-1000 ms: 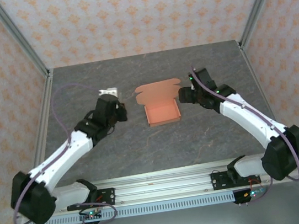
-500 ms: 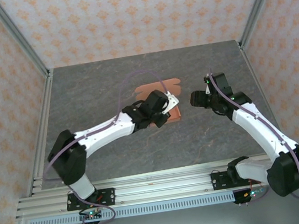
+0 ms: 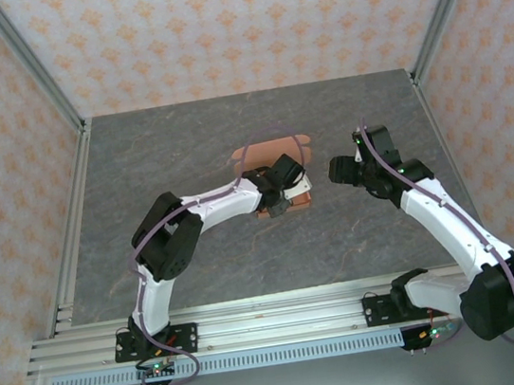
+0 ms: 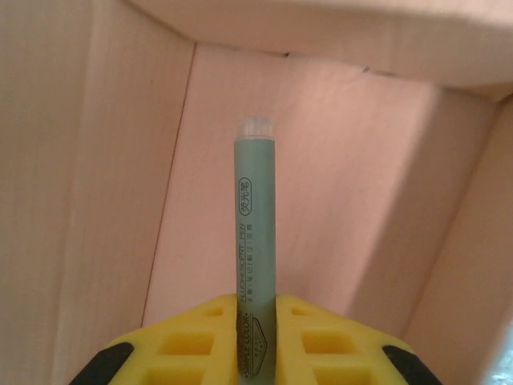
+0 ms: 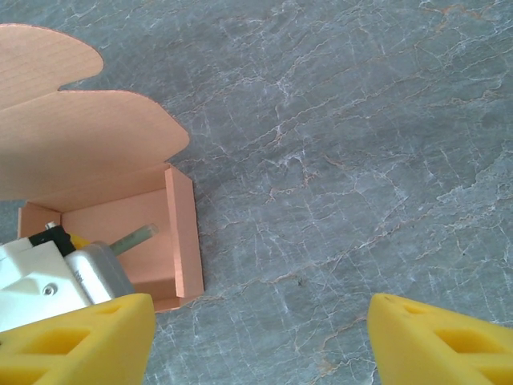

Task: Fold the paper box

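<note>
My left wrist view shows what the overhead one hides: my left claw [image 4: 256,313] pinches one grey-green plastic pen [image 4: 256,233] inside the single salmon-orange card box [image 4: 88,176], mid-bench [image 3: 136,152], its lid open. My right claw [image 5: 260,325] hangs wide just right of the box, its fingertips cut off
</note>
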`<state>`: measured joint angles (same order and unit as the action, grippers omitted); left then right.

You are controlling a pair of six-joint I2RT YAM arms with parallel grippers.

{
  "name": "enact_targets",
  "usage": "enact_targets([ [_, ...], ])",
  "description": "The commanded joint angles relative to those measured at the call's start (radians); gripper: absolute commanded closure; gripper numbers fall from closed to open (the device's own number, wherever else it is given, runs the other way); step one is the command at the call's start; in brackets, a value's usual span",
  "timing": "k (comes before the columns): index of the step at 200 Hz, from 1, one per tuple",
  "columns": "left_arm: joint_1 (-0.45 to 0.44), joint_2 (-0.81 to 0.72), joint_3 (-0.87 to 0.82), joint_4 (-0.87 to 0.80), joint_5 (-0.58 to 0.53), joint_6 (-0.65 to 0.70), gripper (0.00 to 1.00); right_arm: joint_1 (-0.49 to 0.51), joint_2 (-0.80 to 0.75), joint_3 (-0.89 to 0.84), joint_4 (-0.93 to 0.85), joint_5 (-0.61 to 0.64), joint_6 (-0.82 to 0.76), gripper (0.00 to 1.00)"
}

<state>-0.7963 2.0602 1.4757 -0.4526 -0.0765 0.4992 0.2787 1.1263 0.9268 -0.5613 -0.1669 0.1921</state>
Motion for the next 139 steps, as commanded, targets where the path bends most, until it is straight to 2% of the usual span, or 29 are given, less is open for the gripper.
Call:
enact_targets([
  [1,0.008,-0.011,0.029,0.012,-0.024,0.002,0.78,0.0,-0.027,-0.016,-0.013,0.042,0.018,0.29],
  [20,0.013,-0.046,0.005,0.031,-0.011,-0.022,0.67,0.002,-0.031,-0.022,0.005,0.041,0.015,0.3],
  [49,0.021,-0.16,-0.056,0.062,0.02,-0.074,0.58,0.019,-0.004,-0.032,0.113,-0.011,-0.019,0.3],
  [79,0.045,-0.356,-0.184,0.133,0.062,-0.189,0.53,0.027,0.092,-0.055,0.363,-0.129,-0.081,0.3],
  [102,0.07,-0.523,-0.315,0.183,0.061,-0.321,0.51,0.023,0.176,-0.072,0.557,-0.229,-0.236,0.3],
  [117,0.126,-0.619,-0.408,0.205,0.072,-0.425,0.5,-0.001,0.22,-0.08,0.653,-0.292,-0.321,0.29],
  [139,0.25,-0.733,-0.561,0.307,0.185,-0.551,0.42,-0.054,0.298,-0.053,0.673,-0.428,-0.46,0.29],
])
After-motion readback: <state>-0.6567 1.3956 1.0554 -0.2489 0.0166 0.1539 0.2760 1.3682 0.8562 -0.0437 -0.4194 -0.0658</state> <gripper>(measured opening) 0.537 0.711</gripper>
